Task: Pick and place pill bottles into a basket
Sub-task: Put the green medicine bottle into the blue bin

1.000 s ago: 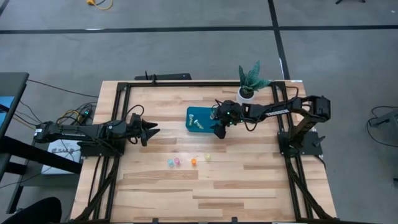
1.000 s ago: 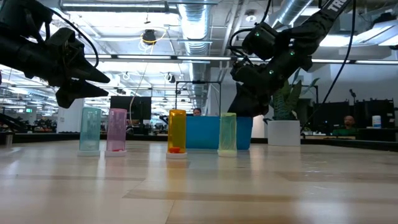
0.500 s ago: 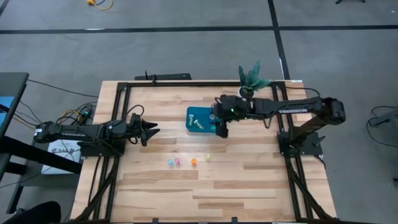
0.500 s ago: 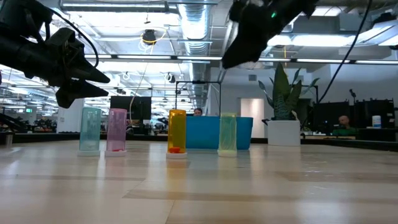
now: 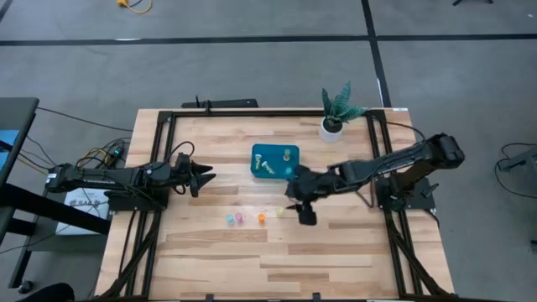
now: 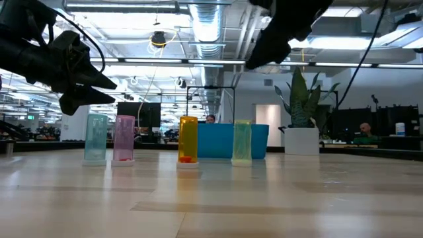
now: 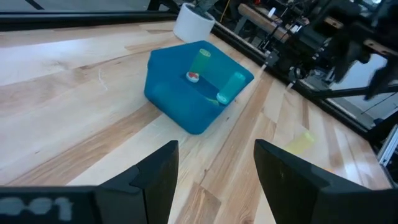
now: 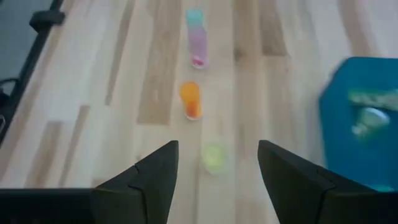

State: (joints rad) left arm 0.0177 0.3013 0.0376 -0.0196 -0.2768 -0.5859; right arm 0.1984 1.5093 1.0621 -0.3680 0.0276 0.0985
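Observation:
The teal basket (image 5: 270,159) stands at the middle of the table and holds four pill bottles (image 7: 200,62) (image 7: 231,87). Nearer the front edge, several pill bottles stand upright in a row: blue (image 5: 229,219), pink (image 5: 239,217), orange (image 5: 261,218) and yellow-green (image 5: 280,212). My right gripper (image 5: 302,211) hangs open, well above the table, just right of the yellow-green bottle (image 8: 213,155), with nothing between its fingers. My left gripper (image 5: 205,178) waits open at the table's left, pointing at the basket (image 7: 196,84).
A white pot with a green plant (image 5: 333,126) stands at the far right, behind the basket. Black frame rails (image 5: 159,168) run along the table's sides. Bare wooden table (image 5: 336,252) lies near the front edge.
My right gripper has left the basket. It rose, then swung toward the table's near edge and now hangs beside the yellow-green bottle in the row. A bottle shows in the basket's far right corner, where the gripper hid it before.

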